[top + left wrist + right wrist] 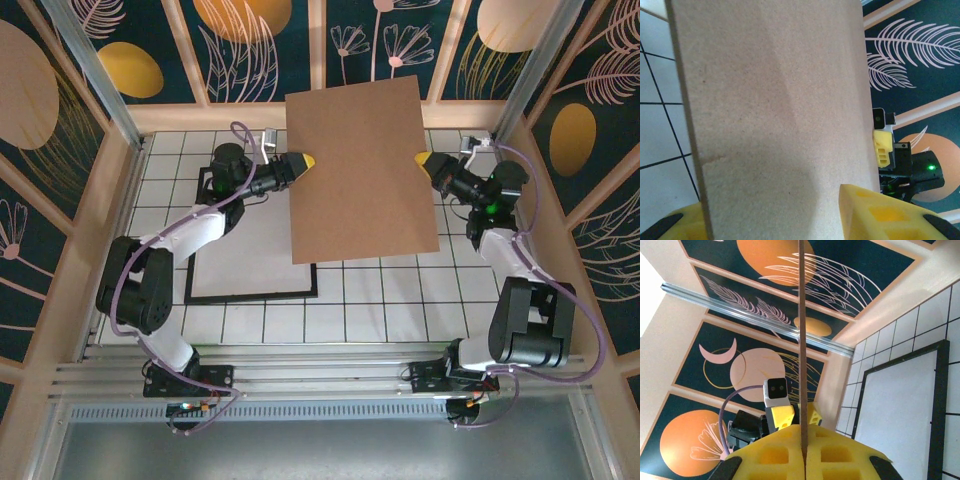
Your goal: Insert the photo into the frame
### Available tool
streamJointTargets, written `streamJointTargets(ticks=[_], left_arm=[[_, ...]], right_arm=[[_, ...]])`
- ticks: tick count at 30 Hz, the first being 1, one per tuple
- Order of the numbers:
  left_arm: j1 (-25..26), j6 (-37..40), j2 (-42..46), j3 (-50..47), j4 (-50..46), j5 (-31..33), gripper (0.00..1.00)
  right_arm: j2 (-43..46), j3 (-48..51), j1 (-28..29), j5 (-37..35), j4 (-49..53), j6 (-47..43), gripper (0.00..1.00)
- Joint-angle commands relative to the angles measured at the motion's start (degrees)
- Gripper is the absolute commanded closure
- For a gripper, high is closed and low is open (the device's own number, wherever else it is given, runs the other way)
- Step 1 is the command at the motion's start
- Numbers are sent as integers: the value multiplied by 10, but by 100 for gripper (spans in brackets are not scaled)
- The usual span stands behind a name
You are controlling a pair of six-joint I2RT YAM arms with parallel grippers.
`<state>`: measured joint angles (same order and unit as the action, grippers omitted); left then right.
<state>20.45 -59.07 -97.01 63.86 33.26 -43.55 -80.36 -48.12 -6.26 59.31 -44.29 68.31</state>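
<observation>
A plain brown backing board [360, 170] is held up above the tiled table, between my two grippers. My right gripper [425, 160] is shut on its right edge, and the board's thin edge [802, 340] rises from between the closed yellow fingers [775, 455]. My left gripper [308, 160] is at the board's left edge, open. Its jaws stand apart on either side of the board [780, 100], one finger behind it and one finger [875, 210] in front. The black frame [250, 297] lies flat on the table below with a white sheet inside it, partly covered by the board. The photo is out of view.
Patterned dark walls with wooden rails close the table in on three sides. The frame's dark edge [941, 390] lies on the white tiles [400, 300] to the left of the board. The aluminium base rail [320, 375] runs along the near edge.
</observation>
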Motion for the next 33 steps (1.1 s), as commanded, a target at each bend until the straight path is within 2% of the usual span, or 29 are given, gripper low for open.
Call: streamJointTargets(ticks=[1,8,9,14,18,21,24,27,30,33], left_arm=[[-10,-1,28,-10,37,-17,57],[-11,-1,31,-14,41,-25,70],[-12,-1,31,-14,42,-27,73],[-13,8,37,-14,34,-32,90],[-17,22,49,-20,12,-35,100],[-22,37,61,-27,-14,-46,100],[-36,61,82,-39,-68,-60,100],[-65,104,113,-56,-157,-72,100],[-107,163,147,-65,-279,-77,100],[-166,183,172,-78,-346,-100,100]], right_arm=[[-9,0,1,-6,-41,-4,100],[-27,7,2,0,-44,-23,100],[-29,8,2,0,-46,-25,98],[-39,16,0,-6,-41,-37,74],[-50,30,-7,-6,-45,-38,61],[-57,46,-20,-9,-34,-46,50],[-54,61,-53,-23,25,-83,40],[-34,60,-72,-68,147,-175,36],[-14,38,-57,-143,273,-276,35],[-11,29,-39,-181,312,-316,35]])
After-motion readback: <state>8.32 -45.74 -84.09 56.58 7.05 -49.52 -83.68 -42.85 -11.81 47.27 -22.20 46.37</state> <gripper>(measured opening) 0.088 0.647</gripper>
